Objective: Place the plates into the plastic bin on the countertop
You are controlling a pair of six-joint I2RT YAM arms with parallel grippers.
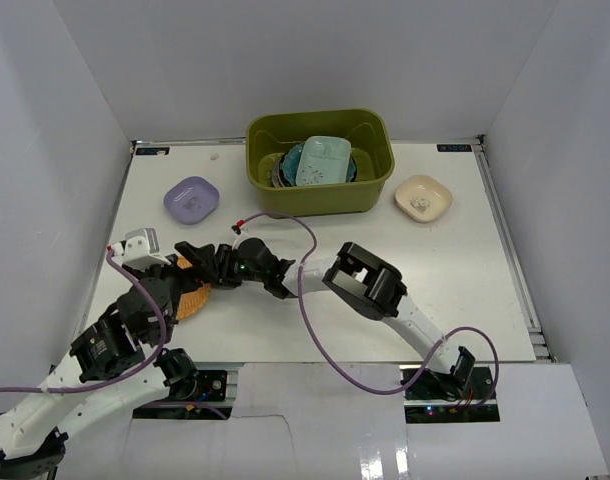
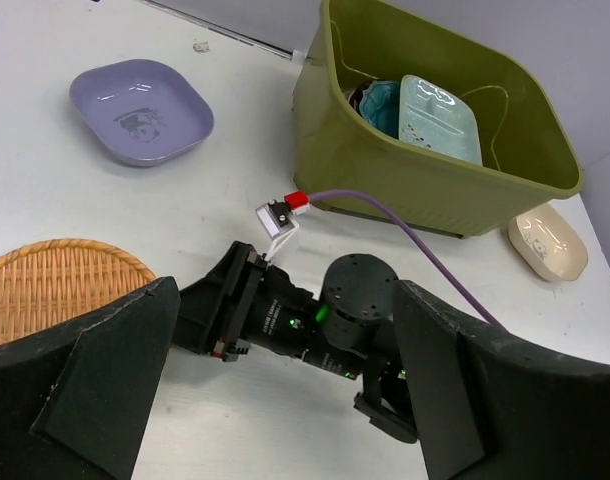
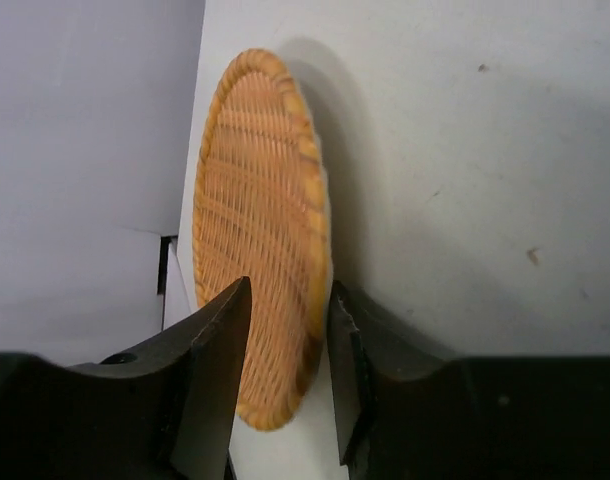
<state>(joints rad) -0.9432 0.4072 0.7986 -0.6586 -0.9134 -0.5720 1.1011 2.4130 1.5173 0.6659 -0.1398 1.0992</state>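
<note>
The orange woven plate (image 1: 193,298) lies at the near left of the countertop (image 1: 455,270). My right gripper (image 1: 197,258) reaches across to it, and its jaws (image 3: 290,340) are closing on the right rim of the plate (image 3: 265,230), one finger over it and one under. My left gripper (image 2: 285,295) is wide open and empty, hovering just above the right arm's wrist beside the plate (image 2: 55,285). The olive plastic bin (image 1: 320,195) at the back holds a mint plate (image 1: 322,160), a teal one (image 1: 291,160) and others beneath.
A lavender plate (image 1: 191,199) sits left of the bin and a cream plate (image 1: 423,197) right of it. A purple cable (image 1: 310,300) loops over the countertop near the right arm. White walls enclose the sides.
</note>
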